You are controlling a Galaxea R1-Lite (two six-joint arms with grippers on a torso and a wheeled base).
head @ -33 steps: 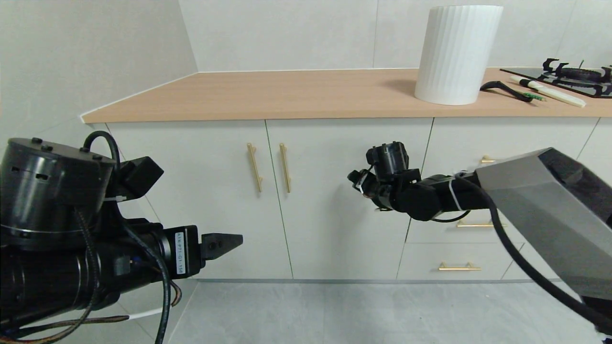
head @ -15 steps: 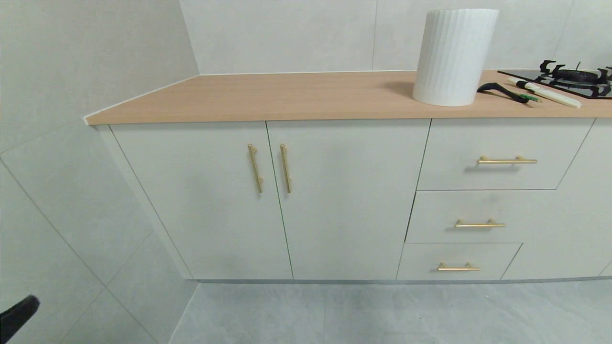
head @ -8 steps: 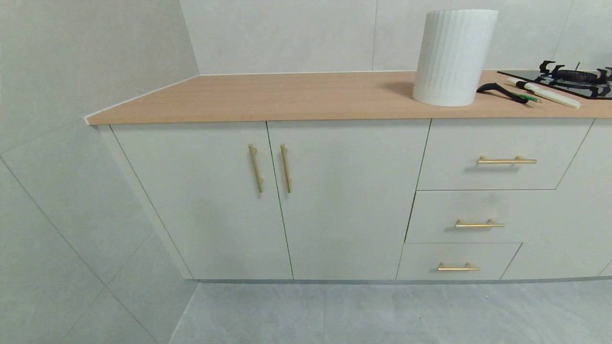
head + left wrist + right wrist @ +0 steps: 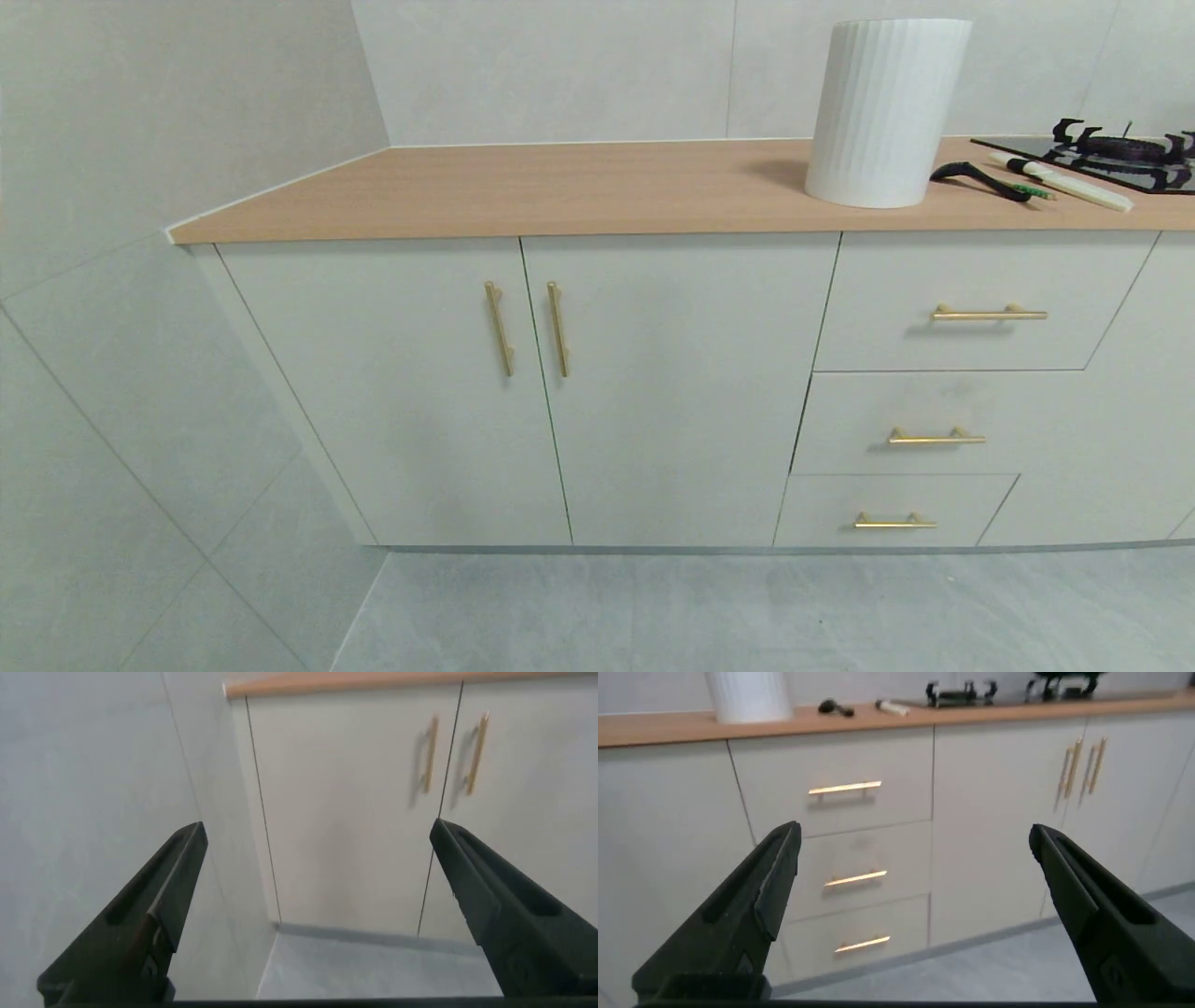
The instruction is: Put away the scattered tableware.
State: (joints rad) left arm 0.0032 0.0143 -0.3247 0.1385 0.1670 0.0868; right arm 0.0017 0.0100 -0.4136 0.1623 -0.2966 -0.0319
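Note:
On the wooden counter point(image 4: 560, 187), a black utensil point(image 4: 980, 177) and a white utensil with a green tip point(image 4: 1064, 182) lie to the right of a tall white ribbed container point(image 4: 887, 112). The right wrist view also has the container point(image 4: 747, 695), the black utensil point(image 4: 836, 708) and the white utensil point(image 4: 892, 707), far beyond my right gripper point(image 4: 915, 905). That gripper is open and holds nothing, low in front of the drawers. My left gripper point(image 4: 318, 915) is open too, holding nothing, low before the cabinet doors.
A black hob point(image 4: 1111, 149) sits at the counter's far right. Below are two cabinet doors with gold handles point(image 4: 527, 327) and three drawers with gold handles point(image 4: 990, 314). A tiled wall point(image 4: 140, 280) closes the left side. Grey floor point(image 4: 747, 607) lies in front.
Both arms were raised in front of the cabinet 2.2 s ago and have since moved out of the head view. The last dark tip left the lower left corner within the past second.

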